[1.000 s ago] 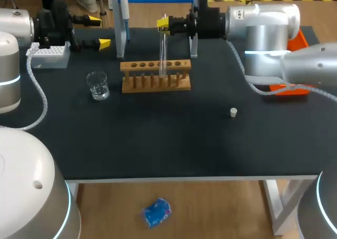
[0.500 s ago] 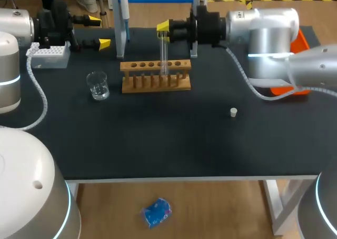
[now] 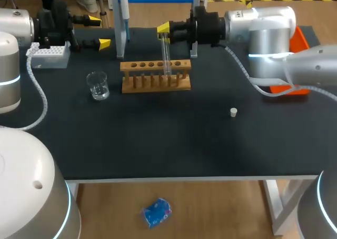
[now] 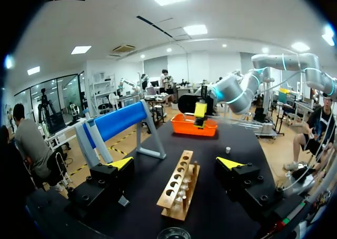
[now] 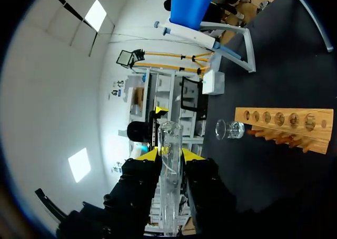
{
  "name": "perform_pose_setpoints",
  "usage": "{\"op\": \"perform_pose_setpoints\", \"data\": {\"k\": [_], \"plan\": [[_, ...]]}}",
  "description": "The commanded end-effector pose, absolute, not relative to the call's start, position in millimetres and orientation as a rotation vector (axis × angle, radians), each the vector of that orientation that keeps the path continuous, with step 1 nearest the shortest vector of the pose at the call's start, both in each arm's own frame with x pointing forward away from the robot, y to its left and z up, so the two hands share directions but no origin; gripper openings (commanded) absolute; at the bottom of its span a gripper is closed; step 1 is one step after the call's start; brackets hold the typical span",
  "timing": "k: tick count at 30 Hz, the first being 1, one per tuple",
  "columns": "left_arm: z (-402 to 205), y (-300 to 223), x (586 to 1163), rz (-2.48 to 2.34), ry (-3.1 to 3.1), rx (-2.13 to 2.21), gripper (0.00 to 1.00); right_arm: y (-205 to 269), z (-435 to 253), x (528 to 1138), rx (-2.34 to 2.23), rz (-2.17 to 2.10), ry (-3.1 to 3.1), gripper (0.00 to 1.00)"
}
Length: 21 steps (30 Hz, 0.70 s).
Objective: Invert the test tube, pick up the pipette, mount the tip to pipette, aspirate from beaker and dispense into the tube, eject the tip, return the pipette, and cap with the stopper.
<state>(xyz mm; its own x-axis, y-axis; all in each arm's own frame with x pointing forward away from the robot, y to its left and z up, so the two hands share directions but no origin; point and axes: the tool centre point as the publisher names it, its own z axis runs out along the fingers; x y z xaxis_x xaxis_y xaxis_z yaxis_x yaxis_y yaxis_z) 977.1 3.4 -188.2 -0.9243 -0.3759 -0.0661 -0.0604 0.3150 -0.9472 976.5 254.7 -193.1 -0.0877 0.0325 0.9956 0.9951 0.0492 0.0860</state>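
Dark table (image 3: 158, 144), one rack (image 3: 152, 83), one beaker (image 3: 98, 85), one stopper (image 3: 233, 111), right jaws clamping one tube (image 3: 166, 55), left jaws apart.

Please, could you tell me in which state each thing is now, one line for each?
test tube, nearly level, gripped
right end effector, shut on the test tube
left end effector, open, empty
beaker, upright on the table
stopper, loose on the table, not on the test tube
pipette, hanging, not picked up
rack, standing on the table
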Motion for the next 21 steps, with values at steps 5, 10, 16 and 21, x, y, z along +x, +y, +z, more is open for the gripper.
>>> {"op": "perform_pose_setpoints", "data": {"k": [5,10,16,21], "plan": [[-187.3,4.4,977.1,-1.645,2.316,-0.394,1.00,254.6,-193.1,977.2,-1.155,-1.218,-1.324,0.00],[-187.8,3.8,975.6,-1.654,2.295,-0.365,1.00,254.6,-193.1,977.2,-1.155,-1.218,-1.324,0.00],[-192.6,-1.1,962.2,-1.591,2.153,-0.139,1.00,254.6,-193.1,977.2,-1.155,-1.218,-1.324,0.00],[-188.3,-12.9,945.5,-1.537,2.023,0.106,1.00,254.6,-193.1,977.2,-1.155,-1.218,-1.324,0.00]]}}
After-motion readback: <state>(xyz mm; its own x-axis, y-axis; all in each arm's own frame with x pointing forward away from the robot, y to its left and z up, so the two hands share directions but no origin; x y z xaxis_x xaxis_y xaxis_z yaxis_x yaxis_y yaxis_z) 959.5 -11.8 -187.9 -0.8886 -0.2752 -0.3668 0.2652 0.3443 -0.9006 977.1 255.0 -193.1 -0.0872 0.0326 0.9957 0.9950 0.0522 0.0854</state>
